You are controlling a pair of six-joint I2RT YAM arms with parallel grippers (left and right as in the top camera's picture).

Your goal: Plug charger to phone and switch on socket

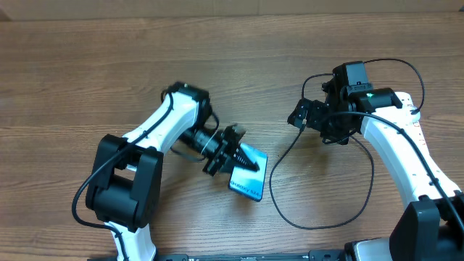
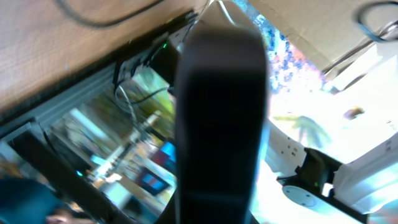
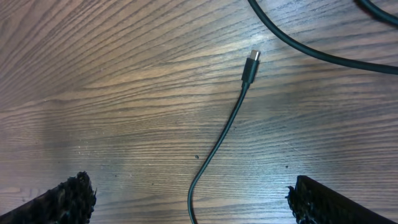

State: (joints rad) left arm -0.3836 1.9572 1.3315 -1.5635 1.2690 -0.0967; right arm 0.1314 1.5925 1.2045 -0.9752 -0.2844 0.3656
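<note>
The right gripper (image 3: 189, 186) hangs over the table (image 3: 93, 93) with its fingers spread wide, holding nothing. The charger (image 3: 219, 140) runs out from between the fingers. Its connector (image 3: 250, 65) lies ahead of them, a little off-centre, with its long axis pointing away at a slight slant. To pinch the connector, this gripper would likely have to reach forward and down. The left gripper (image 1: 233, 154), well apart from the connector, appears pressed together on the phone (image 1: 252, 181). The socket is out of sight.
</note>
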